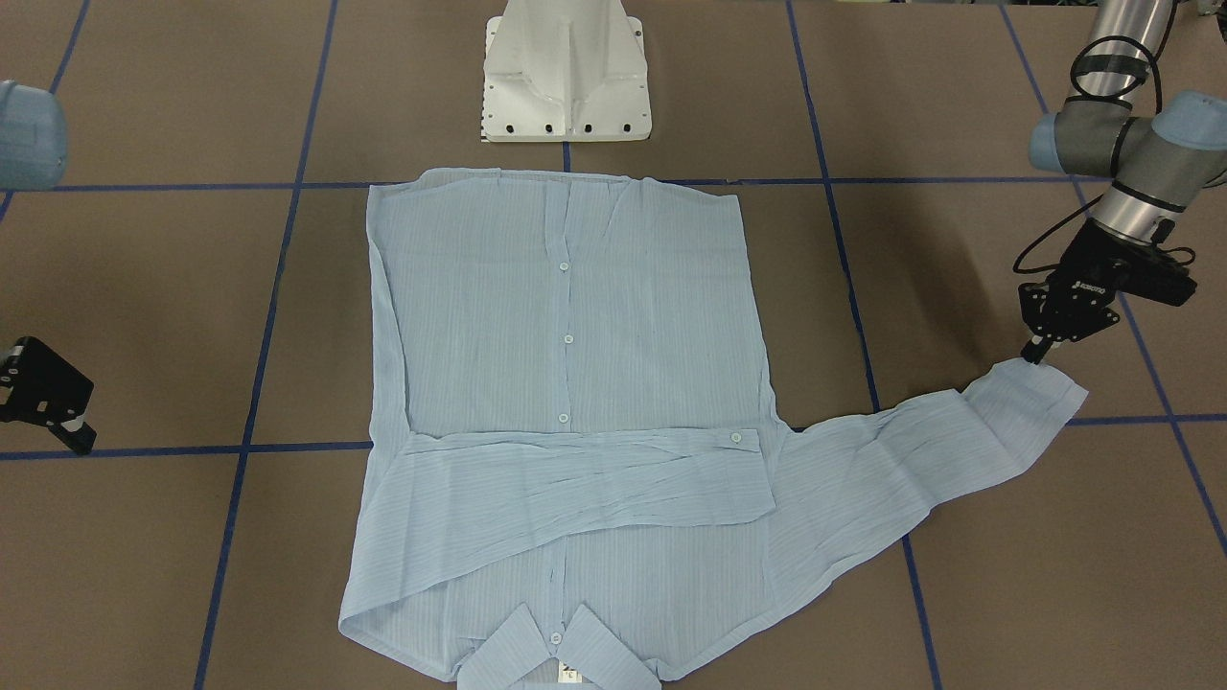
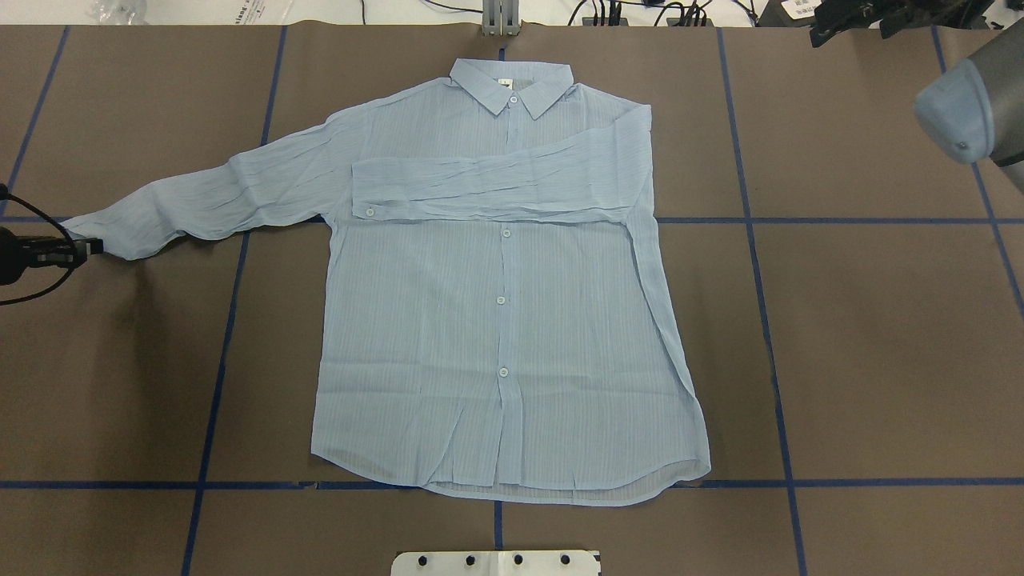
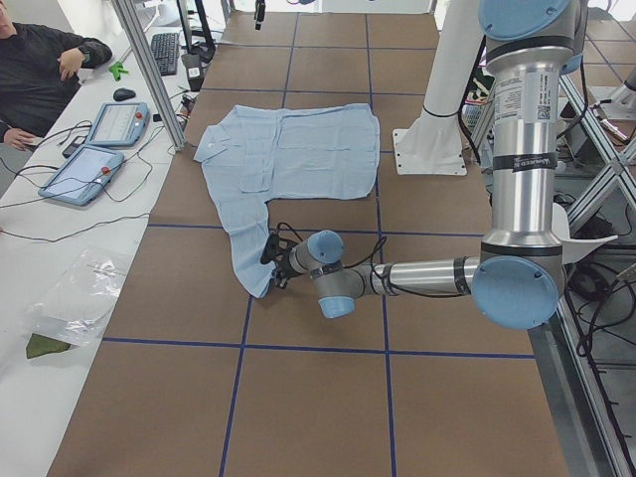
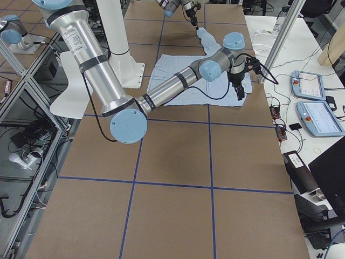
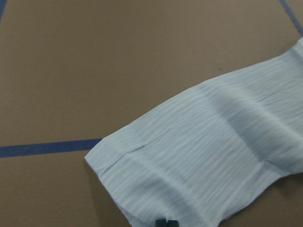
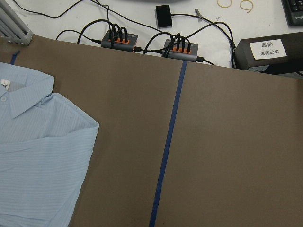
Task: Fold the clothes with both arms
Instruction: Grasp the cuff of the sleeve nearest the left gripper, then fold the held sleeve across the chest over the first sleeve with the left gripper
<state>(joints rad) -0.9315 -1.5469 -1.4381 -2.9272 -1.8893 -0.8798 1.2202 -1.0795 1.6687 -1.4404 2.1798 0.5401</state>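
Note:
The light blue striped shirt (image 2: pixel 496 320) lies flat, buttons up, collar (image 2: pixel 512 84) at the far edge. One sleeve (image 2: pixel 480 188) is folded across the chest. The other sleeve (image 2: pixel 208 196) stretches out to the robot's left. My left gripper (image 1: pixel 1033 355) is low at the table, shut on the edge of that sleeve's cuff (image 5: pixel 189 170); its fingertips (image 5: pixel 165 222) show pressed together. My right gripper (image 1: pixel 43 422) hangs above the table off the shirt's right side, empty and apparently open. No fingers show in its wrist view, which looks at the shirt's shoulder (image 6: pixel 42 142).
The white pedestal base (image 1: pixel 566 72) stands at the near edge by the hem. Blue tape lines (image 2: pixel 760 280) cross the brown table. Cable hubs (image 6: pixel 120 40) lie past the far edge. An operator (image 3: pixel 40 60) and pendants (image 3: pixel 94 174) are at a side desk.

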